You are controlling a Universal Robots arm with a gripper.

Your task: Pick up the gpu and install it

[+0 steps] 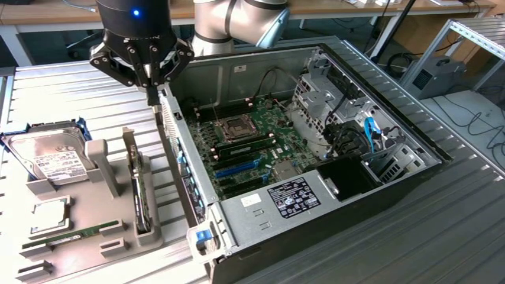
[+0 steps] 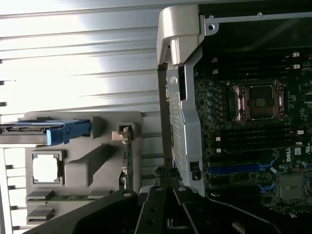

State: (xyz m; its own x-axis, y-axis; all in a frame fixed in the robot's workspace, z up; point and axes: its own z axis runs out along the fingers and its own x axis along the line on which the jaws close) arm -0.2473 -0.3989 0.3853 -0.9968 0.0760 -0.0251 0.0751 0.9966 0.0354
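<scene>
The gpu is a slim dark card standing on edge in a slot of the grey holder, at the exterior view's left. In the wrist view the gpu shows edge-on, with its metal bracket at one end. My gripper hangs shut with nothing in it, above the rear wall of the open computer case and beyond the far end of the card. The gripper shows its dark fingers pressed together. Inside the case, the motherboard lies exposed with blue card slots.
On the same holder sit a silver hard drive in a blue frame, a processor chip and a green memory stick. Drive cages and cables fill the case's far side. A ribbed metal table carries everything.
</scene>
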